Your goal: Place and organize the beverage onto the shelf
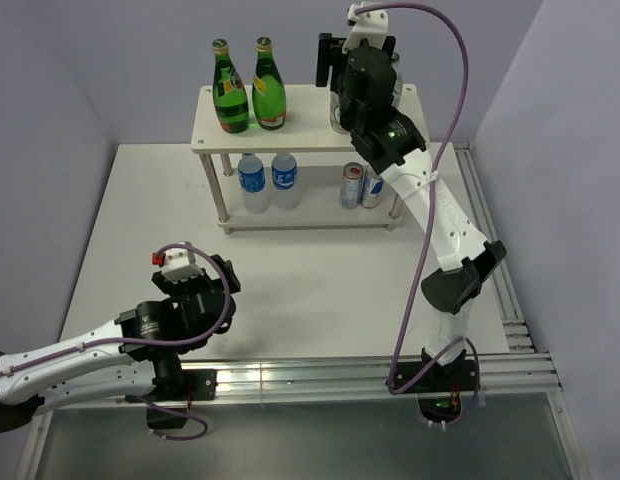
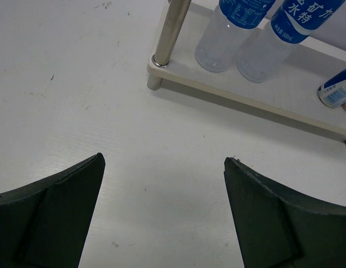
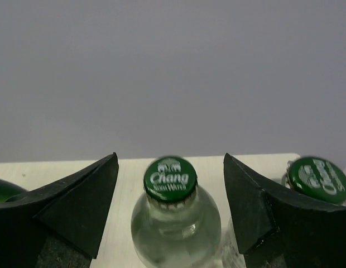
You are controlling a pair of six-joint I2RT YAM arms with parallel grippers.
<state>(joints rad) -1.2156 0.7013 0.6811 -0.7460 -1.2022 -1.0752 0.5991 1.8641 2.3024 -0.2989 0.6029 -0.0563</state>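
Atop shelf [image 1: 310,120], right gripper [image 3: 170,158] (parted) flanks bottle [image 3: 174,226]

Walls [image 1: 110,60]: plain pale lilac-grey, closing in left, back and right. Worktop [image 1: 320,290]: white, matte, a few faint scuffs and specks. Aluminium rails [image 1: 320,378] along its near and right edges. Light even, diffuse; shadows soft.

The top external view looks down from above the near edge over the whole table [image 1: 320,290] and shelf [image 1: 308,125]. The left wrist view, low over the table, faces the shelf's lower board [image 2: 262,103]. The right wrist view, close above the top board [image 3: 125,167], faces the back wall [image 3: 173,72].
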